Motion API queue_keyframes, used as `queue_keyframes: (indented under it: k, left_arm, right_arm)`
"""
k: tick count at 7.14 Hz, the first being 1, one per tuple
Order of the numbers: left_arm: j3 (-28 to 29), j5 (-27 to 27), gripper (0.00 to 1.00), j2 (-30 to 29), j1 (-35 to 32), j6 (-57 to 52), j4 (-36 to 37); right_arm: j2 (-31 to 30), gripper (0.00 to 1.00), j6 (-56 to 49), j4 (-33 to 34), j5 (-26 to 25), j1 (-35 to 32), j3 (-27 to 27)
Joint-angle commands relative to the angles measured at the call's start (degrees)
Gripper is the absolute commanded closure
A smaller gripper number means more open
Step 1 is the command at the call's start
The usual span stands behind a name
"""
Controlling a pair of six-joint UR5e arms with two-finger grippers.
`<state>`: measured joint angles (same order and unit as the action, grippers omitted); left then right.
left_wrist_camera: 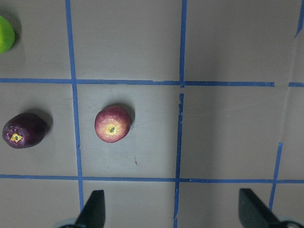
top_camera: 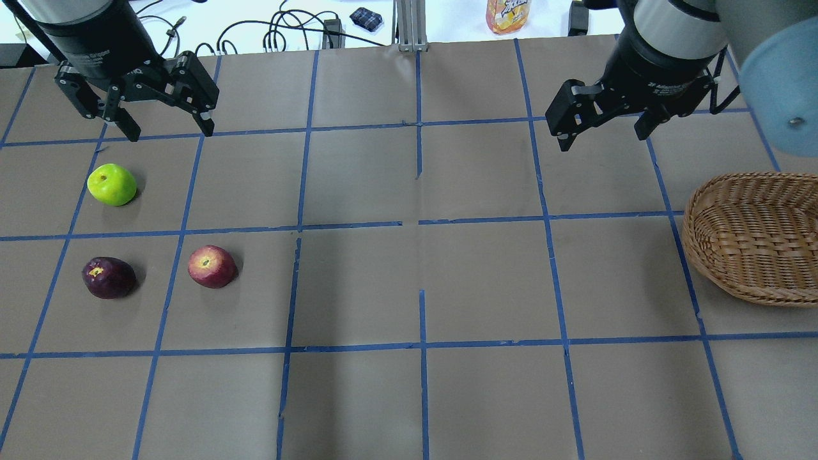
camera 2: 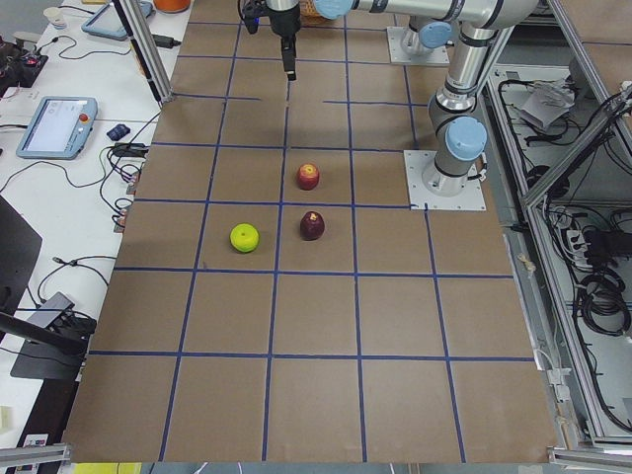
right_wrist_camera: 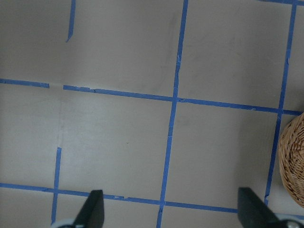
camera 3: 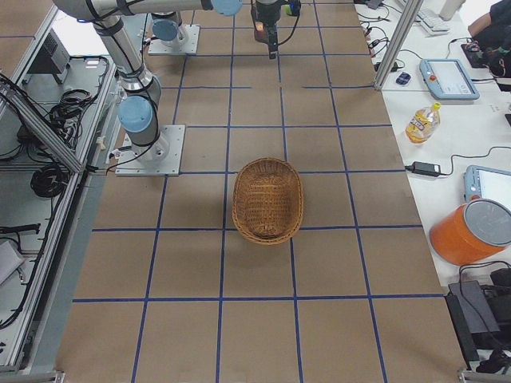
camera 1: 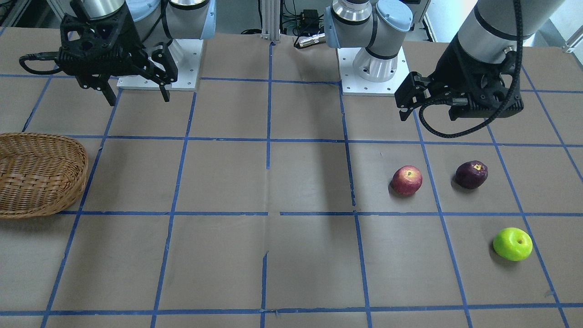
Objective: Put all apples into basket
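Three apples lie on the brown table on my left side: the red apple, the dark purple apple and the lime green apple. In the front-facing view they are the red, purple and green. The left wrist view shows the red, the purple and an edge of the green. My left gripper hangs open and empty above the table, nearer to me than the green apple. The empty wicker basket sits at the far right. My right gripper is open and empty, left of the basket.
Blue tape lines grid the table. An orange drink bottle and cables lie past the far edge. The arm bases stand on the robot's side. A side bench holds tablets and an orange bucket.
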<state>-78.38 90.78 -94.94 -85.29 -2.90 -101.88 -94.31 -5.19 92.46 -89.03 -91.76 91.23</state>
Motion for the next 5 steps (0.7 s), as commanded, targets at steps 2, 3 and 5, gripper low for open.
queue_keyframes:
  k: [2, 3, 5]
  left_arm:
    - [-0.2, -1.7, 0.00, 0.4, 0.1, 0.0, 0.0]
    - [0.0, -1.3, 0.00, 0.3, 0.1, 0.0, 0.0]
    - [-0.1, -1.3, 0.00, 0.1, 0.1, 0.0, 0.1]
  right_arm:
    - [0.0, 0.00, 0.0, 0.0, 0.0, 0.0, 0.0]
    - [0.0, 0.00, 0.0, 0.0, 0.0, 0.0, 0.0]
    - [0.0, 0.00, 0.0, 0.1, 0.0, 0.0, 0.0]
